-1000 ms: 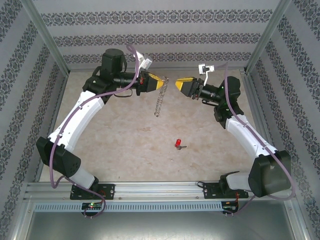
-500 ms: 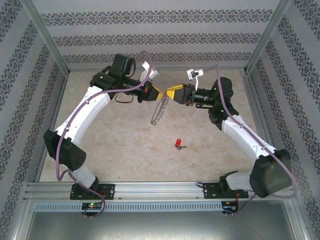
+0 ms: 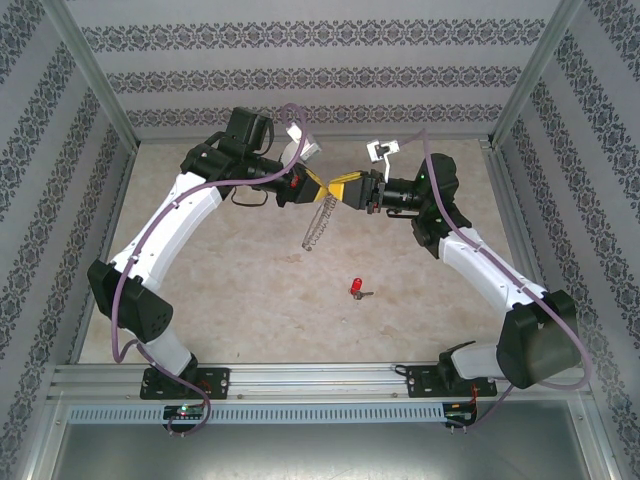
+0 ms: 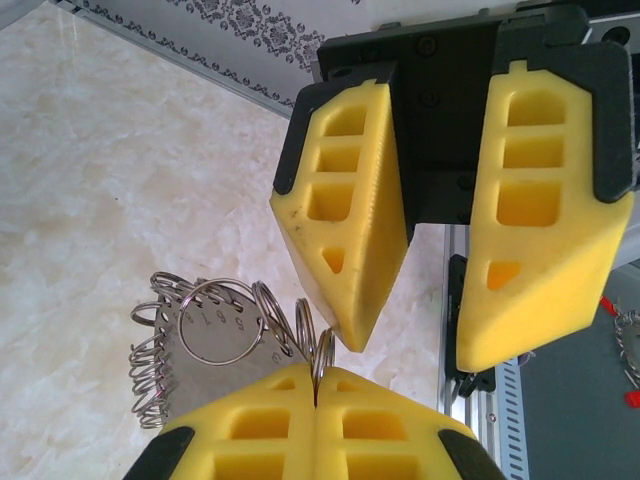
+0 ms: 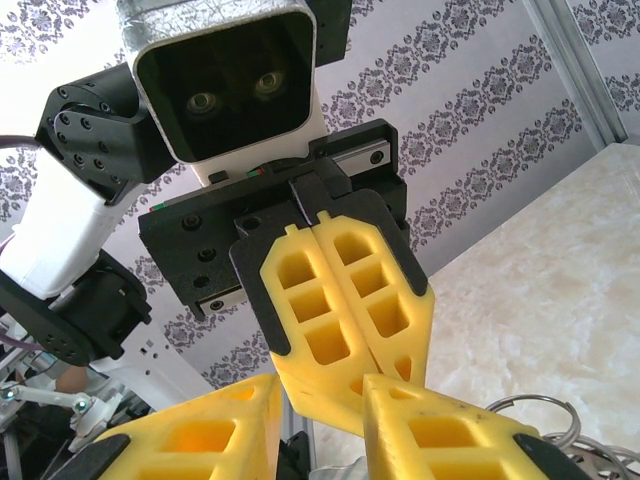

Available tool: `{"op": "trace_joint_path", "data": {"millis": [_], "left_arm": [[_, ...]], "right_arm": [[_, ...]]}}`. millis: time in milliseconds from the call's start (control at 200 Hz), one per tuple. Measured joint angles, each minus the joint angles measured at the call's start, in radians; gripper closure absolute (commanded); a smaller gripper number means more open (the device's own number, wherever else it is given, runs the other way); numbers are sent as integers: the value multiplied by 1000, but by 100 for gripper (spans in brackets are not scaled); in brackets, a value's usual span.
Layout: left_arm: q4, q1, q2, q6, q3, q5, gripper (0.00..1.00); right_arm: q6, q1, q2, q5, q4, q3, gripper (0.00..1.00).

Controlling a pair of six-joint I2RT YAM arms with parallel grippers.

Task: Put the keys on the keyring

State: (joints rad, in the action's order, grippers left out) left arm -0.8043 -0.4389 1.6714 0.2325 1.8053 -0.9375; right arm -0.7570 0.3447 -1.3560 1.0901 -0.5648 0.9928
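The keyring, a flat metal plate edged with small silvery rings, hangs above the table from my left gripper. In the left wrist view that gripper is shut on a ring at the plate's edge, and the rest of the keyring hangs to its left. My right gripper faces it tip to tip with its jaws apart. One of its fingers nearly touches the pinched ring. From the right wrist, my right gripper straddles the left one's shut tip. The red-headed key lies on the table.
The marble-patterned table is boxed in by patterned walls and metal frame posts. An aluminium rail runs along the near edge, where both arm bases sit. The key lies between the arms.
Both grippers have come together over the middle back of the table, the left one carrying the keyring downward. The right gripper's jaws have narrowed. The key has not moved.
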Motion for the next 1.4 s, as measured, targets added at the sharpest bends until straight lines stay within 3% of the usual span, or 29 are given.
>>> {"op": "trace_joint_path", "data": {"millis": [1399], "left_arm": [[1, -2, 3, 0, 0, -4, 100]], "right_arm": [[4, -17, 4, -2, 15, -51, 74]]}}
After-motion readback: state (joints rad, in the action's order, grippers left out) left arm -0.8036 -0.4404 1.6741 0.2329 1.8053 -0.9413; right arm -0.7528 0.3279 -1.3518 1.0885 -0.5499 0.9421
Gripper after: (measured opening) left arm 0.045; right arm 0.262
